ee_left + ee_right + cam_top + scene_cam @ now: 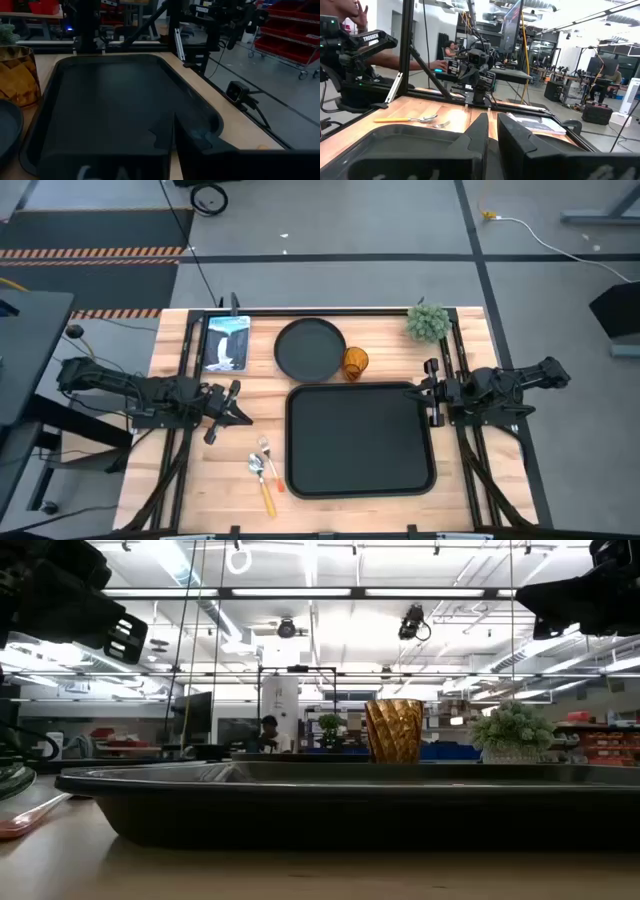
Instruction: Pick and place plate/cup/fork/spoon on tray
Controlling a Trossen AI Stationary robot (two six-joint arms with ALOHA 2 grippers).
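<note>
Tray (360,440) lies bare at centre of the tabletop (200,480); nothing placed on it yet. Plate (310,348) sits just beyond the tray's far edge, cup (355,363) touching or nearly touching the plate's right rim and close to the tray's far rim. Fork (270,462) and spoon (262,480) lie side by side left of the tray's near-left corner, orange handles toward the near edge.

Left hand (228,406) hovers off the tray's left side, fingers parted, holding nothing. Right hand (430,392) hovers over the tray's right rim; fingers look nearly together with a narrow gap in its wrist view, empty.

Risks, as I judge them:
- Cup crowds the plate. Lifting the plate first could tip or shove the cup; a hand closing on the cup could scrape the plate rim.
- Glass is smooth; a shallow pinch on its wall may slip.
- Fork and spoon lie flat and close together; a descent may catch both, or push one under the tray rim.
- Raised tray rim could snag a low carry.

Room: open tabletop left of the cutlery. A small potted plant (428,322) and a card (226,342) flank the plate and cup at the far edge. Frame rails line both sides.
</note>
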